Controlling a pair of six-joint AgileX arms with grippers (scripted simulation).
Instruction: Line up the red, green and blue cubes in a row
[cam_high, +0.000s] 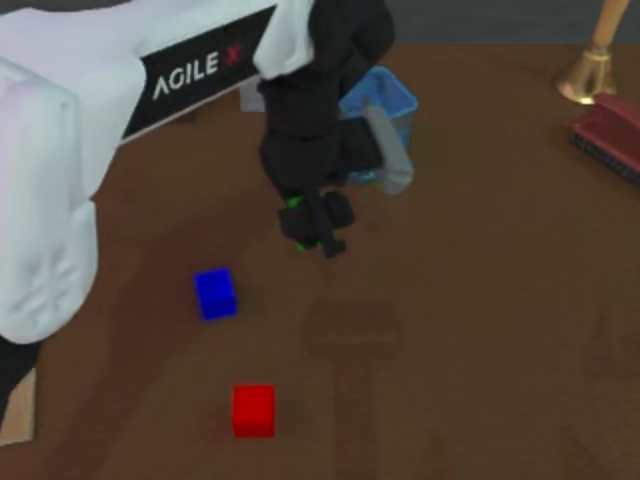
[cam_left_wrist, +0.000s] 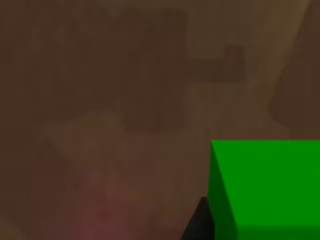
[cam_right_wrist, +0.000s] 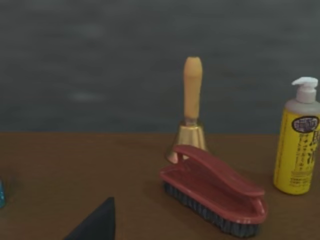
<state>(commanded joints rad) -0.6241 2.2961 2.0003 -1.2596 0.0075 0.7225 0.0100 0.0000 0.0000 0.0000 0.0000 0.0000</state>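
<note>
Cubes and gripper on the table

The left gripper (cam_high: 318, 228) holds one cube (cam_high: 294, 203) right of the other two cubes (cam_high: 215, 294) (cam_high: 253, 410).

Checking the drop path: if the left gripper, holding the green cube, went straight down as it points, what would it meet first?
Probably bare brown table. The left gripper holds the small green cube above open wood, apparently clear of the blue cube and red cube.

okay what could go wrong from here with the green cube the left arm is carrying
1. The left gripper shows only a sliver of the green cube from above, so the hold may be shallow and it could slip.
2. The blue cube and red cube sit close together; a careless descent could knock them.
3. The light-blue bin sits right behind the arm and could get bumped.
</note>
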